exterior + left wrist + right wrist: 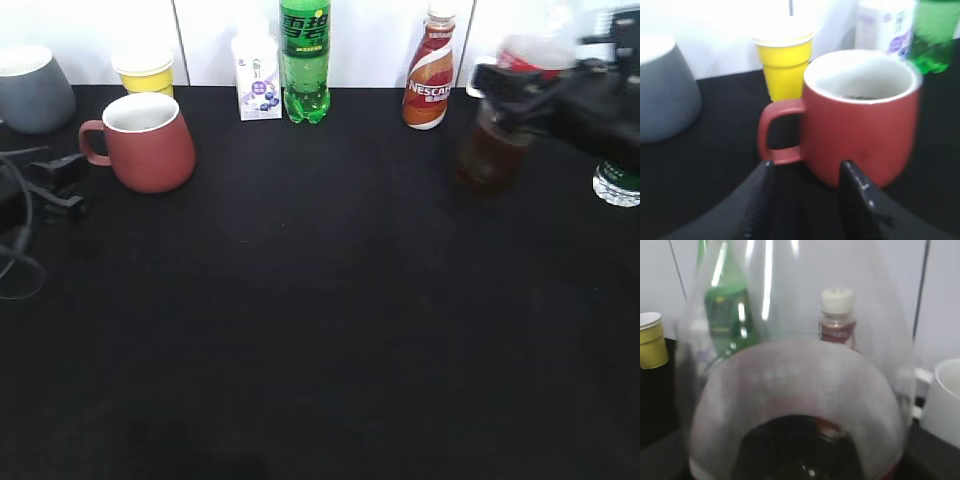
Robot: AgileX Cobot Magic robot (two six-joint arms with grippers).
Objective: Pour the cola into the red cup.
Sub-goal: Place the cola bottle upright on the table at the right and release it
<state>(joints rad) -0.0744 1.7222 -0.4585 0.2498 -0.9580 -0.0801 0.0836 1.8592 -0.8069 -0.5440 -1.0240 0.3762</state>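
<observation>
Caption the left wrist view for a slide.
Left end effector faces the red cup, open, with yellow paper cup behind.

A black table (330, 320) is seen, with the red cup (147, 142) standing at its left. Along the back edge are ranged a grey mug (32, 88), a yellow paper cup (146, 72), a small carton (257, 78), a green soda bottle (305, 60) and a Nescafe bottle (429, 72).
</observation>
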